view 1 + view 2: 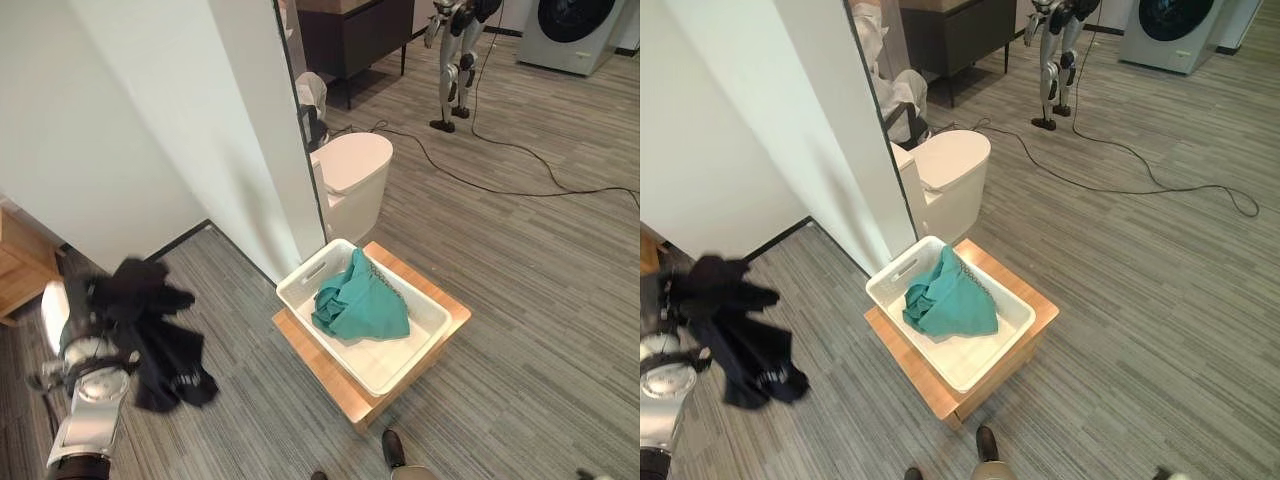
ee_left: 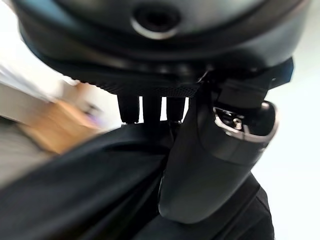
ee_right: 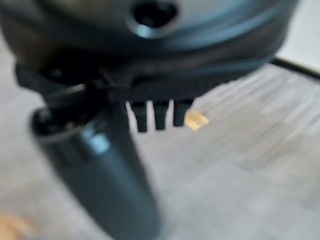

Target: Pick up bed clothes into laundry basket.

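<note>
Left hand (image 2: 210, 165) closed on a black garment (image 1: 155, 330) hanging over the floor, right hand (image 3: 105, 165) empty above the floor with straight fingers, between the hands white laundry basket (image 1: 310, 275) on a wooden stand (image 1: 330, 380), teal cloth (image 1: 360, 305) inside, white bin (image 1: 350, 180) behind

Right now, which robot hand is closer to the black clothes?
Left. The left robot hand is holding the black clothes up off the floor. The right robot hand hangs over bare floor, holding nothing.

Bright even room light; soft shadows; both wrist views blurred, backgrounds defocused.
</note>
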You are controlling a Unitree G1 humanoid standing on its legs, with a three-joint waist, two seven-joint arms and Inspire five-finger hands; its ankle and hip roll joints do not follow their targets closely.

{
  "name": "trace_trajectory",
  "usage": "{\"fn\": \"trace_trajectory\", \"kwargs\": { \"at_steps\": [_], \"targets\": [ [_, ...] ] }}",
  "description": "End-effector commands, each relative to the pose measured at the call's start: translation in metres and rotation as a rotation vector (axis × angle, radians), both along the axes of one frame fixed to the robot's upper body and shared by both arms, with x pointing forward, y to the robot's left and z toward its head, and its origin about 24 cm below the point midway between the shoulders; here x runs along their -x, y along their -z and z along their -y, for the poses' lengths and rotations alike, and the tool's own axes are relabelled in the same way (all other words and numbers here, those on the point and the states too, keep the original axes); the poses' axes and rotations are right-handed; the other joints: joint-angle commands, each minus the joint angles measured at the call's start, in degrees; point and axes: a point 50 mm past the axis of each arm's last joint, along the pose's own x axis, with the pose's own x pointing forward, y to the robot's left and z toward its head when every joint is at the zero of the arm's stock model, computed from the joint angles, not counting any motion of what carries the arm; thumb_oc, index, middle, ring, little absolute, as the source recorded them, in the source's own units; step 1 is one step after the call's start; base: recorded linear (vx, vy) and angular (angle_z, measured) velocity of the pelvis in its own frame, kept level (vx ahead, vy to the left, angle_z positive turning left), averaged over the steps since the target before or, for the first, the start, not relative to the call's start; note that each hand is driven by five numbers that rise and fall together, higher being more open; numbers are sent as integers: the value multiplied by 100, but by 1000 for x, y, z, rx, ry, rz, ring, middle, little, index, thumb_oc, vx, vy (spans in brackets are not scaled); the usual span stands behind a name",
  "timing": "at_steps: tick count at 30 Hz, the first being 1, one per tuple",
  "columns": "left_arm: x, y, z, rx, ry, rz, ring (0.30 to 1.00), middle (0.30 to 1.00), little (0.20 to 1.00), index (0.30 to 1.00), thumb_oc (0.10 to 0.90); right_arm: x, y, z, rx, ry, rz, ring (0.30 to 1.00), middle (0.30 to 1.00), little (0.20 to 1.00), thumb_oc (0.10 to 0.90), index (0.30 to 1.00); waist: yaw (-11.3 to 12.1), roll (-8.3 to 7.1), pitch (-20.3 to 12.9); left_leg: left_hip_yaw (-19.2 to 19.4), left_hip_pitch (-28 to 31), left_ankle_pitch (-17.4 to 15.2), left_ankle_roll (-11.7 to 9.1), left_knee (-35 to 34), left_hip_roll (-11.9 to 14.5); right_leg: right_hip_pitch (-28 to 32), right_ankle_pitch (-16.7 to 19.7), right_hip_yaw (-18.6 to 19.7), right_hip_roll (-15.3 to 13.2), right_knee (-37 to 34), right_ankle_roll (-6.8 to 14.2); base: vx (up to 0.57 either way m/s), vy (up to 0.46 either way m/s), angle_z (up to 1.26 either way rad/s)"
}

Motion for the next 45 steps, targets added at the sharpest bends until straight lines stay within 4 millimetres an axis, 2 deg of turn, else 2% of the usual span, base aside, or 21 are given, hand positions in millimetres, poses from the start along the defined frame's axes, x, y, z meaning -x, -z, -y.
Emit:
{"fn": "trace_trajectory", "kwargs": {
  "at_steps": [1,2,4,5,6,8,11,13,14,17,21,26,29,33,35,37,39,43,45],
  "targets": [
    [-17,-83,10,-123,176,318,300,300,300,300,400,-21,-3,0,-35,-57,28,900,900,900,800,900,-57,-263,-291,-115,-321,-80,-224,35,134,677,-946,-45,-525,200,425,-6,-21,20],
    [-17,-83,10,-123,177,318,300,300,300,300,400,-21,-3,0,-36,-56,28,900,900,900,800,900,-53,-266,-287,-116,-319,-81,-224,35,134,680,-945,-46,-525,197,425,-7,-24,13],
    [-22,-101,25,-118,277,374,300,300,300,300,400,-22,0,-6,-66,-96,6,900,900,900,800,900,-73,-274,-298,-107,-310,-77,-231,35,136,705,-935,-49,-518,175,422,-14,-31,0],
    [-22,-101,25,-118,278,374,300,300,300,300,400,-22,0,-6,-67,-95,7,900,900,900,800,900,-70,-277,-297,-108,-309,-78,-231,35,136,706,-934,-49,-518,173,422,-19,-40,-3],
    [-29,-112,36,-108,338,396,300,300,300,300,400,-19,2,-8,-79,-115,-21,900,900,900,800,900,-110,-281,-320,-102,-304,-79,-231,35,140,716,-931,-43,-510,169,425,0,0,0],
    [-34,-118,41,-111,363,404,300,300,300,300,400,-20,3,-9,-85,-129,-36,900,900,900,800,900,-110,-292,-318,-104,-303,-76,-231,35,140,719,-926,-42,-509,167,426,0,0,0],
    [-48,-139,56,-156,403,446,300,300,300,300,400,-21,2,-7,-93,-131,-39,900,900,900,800,900,-180,-324,-351,-91,-292,-74,-236,35,144,721,-918,-51,-502,158,438,7,-40,3],
    [-52,-142,59,-171,406,450,300,300,300,300,400,-21,2,-7,-98,-122,-33,900,900,900,800,900,-190,-332,-353,-89,-289,-76,-236,35,142,722,-914,-51,-502,154,437,0,-8,2],
    [-64,-145,65,-189,393,432,300,300,300,300,400,-22,1,-5,-96,-104,-21,900,900,900,800,900,-245,-352,-362,-73,-285,-74,-238,35,139,716,-903,-44,-496,150,441,0,0,0],
    [-76,-149,69,-205,386,413,300,300,300,300,400,-21,1,-5,-95,-98,-21,900,900,900,800,900,-280,-365,-357,-68,-281,-69,-237,35,144,715,-900,-35,-491,158,443,0,0,0],
    [-98,-165,93,-171,444,419,300,300,300,300,400,-20,5,-12,-111,-106,-39,900,900,900,800,900,-409,-348,-367,-53,-284,-70,-237,35,132,683,-885,5,-490,169,466,2,-4,-1],
    [-106,-190,126,-142,534,481,300,300,300,300,400,-25,13,-29,-149,-123,-40,900,900,900,800,900,-530,-276,-377,-4,-274,-99,-227,35,120,649,-849,86,-516,156,493,14,8,-4],
    [-109,-215,146,-122,593,536,300,300,300,300,400,-29,17,-40,-174,-135,-31,900,900,900,800,900,-587,-235,-411,36,-253,-113,-222,35,113,634,-825,124,-528,150,519,14,7,-7],
    [-106,-244,167,-121,669,593,300,300,300,300,400,-30,20,-46,-193,-124,-40,900,900,900,800,900,-582,-213,-439,28,-246,-126,-220,35,98,640,-820,129,-534,139,541,9,1,-5],
    [-105,-252,175,-114,697,610,300,300,300,300,400,-31,20,-48,-197,-126,-44,900,900,900,800,900,-577,-206,-451,25,-232,-133,-217,35,93,651,-821,129,-537,139,548,11,1,-2],
    [-105,-255,180,-119,702,617,300,300,300,300,400,-34,21,-52,-207,-122,-37,900,900,900,800,900,-559,-208,-460,21,-222,-140,-211,35,89,663,-827,129,-540,137,550,0,0,0],
    [-109,-250,177,-113,680,593,300,300,300,300,400,-34,21,-52,-208,-120,-32,900,900,900,800,900,-564,-223,-463,21,-222,-150,-208,35,90,666,-832,134,-544,134,546,0,0,0],
    [-121,-224,165,-86,624,497,300,300,300,300,400,-32,20,-49,-195,-116,-36,900,900,900,800,900,-588,-258,-420,46,-217,-162,-208,35,92,639,-827,135,-546,137,548,0,4,-1],
    [-127,-202,164,-31,627,423,300,300,300,300,400,-32,20,-48,-193,-111,-42,900,900,900,800,900,-606,-288,-387,53,-220,-168,-208,35,98,628,-826,135,-535,148,545,0,-1,-2]
  ]
}}
